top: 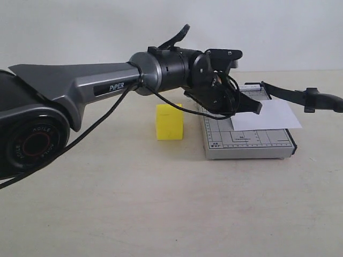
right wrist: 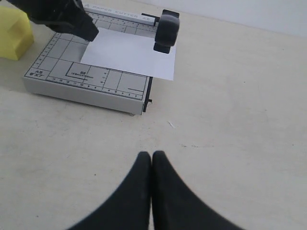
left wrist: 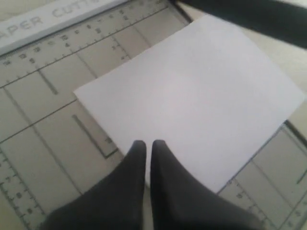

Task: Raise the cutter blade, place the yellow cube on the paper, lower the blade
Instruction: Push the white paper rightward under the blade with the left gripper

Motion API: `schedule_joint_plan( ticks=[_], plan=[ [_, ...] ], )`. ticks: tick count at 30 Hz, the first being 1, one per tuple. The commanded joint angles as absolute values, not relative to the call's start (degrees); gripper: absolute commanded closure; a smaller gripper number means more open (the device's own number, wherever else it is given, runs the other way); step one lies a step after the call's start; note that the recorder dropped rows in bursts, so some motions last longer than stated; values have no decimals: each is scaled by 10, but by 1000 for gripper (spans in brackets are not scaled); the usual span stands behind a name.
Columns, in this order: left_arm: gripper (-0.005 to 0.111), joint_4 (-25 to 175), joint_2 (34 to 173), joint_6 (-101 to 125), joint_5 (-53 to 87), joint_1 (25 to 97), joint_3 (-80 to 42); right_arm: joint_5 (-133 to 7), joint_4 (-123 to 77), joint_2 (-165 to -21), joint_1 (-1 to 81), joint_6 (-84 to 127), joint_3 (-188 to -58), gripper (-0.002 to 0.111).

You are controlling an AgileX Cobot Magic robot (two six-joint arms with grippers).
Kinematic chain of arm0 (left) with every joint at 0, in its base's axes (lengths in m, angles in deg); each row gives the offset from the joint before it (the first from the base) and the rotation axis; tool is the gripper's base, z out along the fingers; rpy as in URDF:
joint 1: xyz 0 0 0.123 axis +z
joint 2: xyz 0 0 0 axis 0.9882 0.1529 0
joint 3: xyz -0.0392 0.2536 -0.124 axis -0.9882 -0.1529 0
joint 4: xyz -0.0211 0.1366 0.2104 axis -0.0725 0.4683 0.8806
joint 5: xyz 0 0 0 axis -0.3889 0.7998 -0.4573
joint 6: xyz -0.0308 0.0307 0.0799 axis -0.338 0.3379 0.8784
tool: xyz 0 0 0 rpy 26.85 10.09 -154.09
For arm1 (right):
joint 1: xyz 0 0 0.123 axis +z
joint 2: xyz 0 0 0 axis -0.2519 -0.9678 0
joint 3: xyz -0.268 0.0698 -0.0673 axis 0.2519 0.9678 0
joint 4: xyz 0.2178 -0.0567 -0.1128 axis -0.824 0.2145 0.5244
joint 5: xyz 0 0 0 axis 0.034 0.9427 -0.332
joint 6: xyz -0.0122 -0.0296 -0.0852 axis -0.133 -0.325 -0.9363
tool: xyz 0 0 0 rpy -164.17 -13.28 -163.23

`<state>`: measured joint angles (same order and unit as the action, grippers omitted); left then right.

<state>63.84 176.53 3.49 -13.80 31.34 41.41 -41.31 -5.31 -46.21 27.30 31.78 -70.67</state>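
A robot test bench is showing: beige tabletop (top: 161,203) filling the lower frame, plain white wall (top: 80,27) running across the top.

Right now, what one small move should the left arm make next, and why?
Probably lower the left gripper from over the paper down onto it: the cutter blade looks raised, the cube sits beside the cutter base, and the gripper is shut, empty.
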Motion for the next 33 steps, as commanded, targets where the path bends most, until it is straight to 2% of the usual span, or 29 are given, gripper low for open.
schedule_joint_plan(
  ticks=[1, 13, 23, 33],
  plan=[
    [102, 699, 1763, -18, -150, 307, 414, -419, -54, -461, 271, 320, -706, 108],
    [102, 546, 1796, 133, -134, 295, 414, -419, -54, -461, 271, 320, -706, 108],
    [102, 557, 1809, 135, -139, 297, 414, -418, -56, -461, 271, 320, -706, 108],
    [102, 590, 1809, 208, -207, 334, 414, -415, -56, -461, 271, 320, -708, 108]
  ],
)
